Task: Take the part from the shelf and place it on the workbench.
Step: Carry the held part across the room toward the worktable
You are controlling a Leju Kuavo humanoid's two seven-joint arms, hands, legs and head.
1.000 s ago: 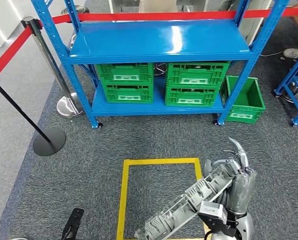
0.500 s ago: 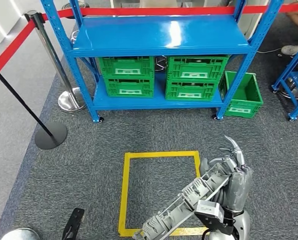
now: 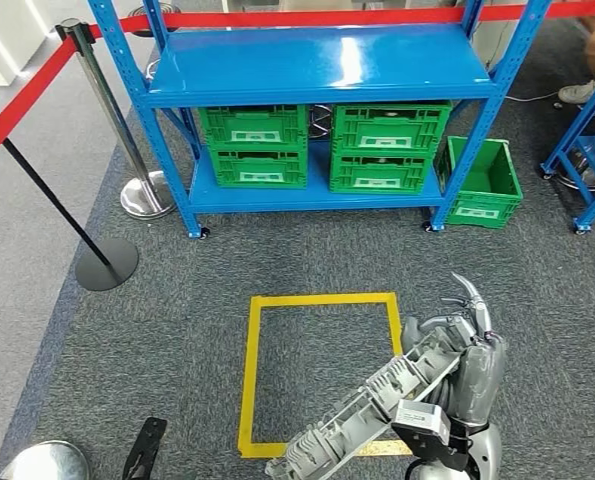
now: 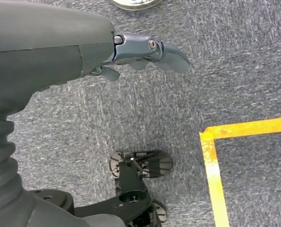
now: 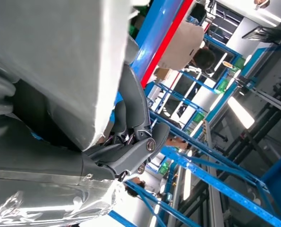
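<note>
Head view: blue steel shelf [image 3: 320, 65] with glossy top board and perforated uprights. On its lower board, four green ribbed plastic crates [image 3: 324, 145], stacked two and two, each with a pale label too small to read. Just beside the shelf's right post, tilted on the grey carpet [image 3: 188, 290], an open green bin [image 3: 484, 185] with a pale label, also unreadable. Red belt [image 3: 22, 100] stretched from a shiny metal post [image 3: 117, 125] with a round chrome base; a black rod to a flat dark disc base [image 3: 107, 264] nearby. Yellow tape square [image 3: 320, 370] on the carpet. Long grey ribbed part [image 3: 369, 405], cast-metal look, lying slanted over the square's near right corner, gripped at its upper end by the right hand [image 3: 467, 340], silver, with pointed fingertips raised above.

Left wrist view: left hand [image 4: 131, 49], smooth dark shell, fingers extended and holding nothing, over the speckled carpet; a worn corner of the yellow tape to one side.

Right wrist view: dark fingers [image 5: 135, 113] curled against a pale flat face of the part; crinkled silver foil along the arm; blue racking and a red belt behind.
</note>
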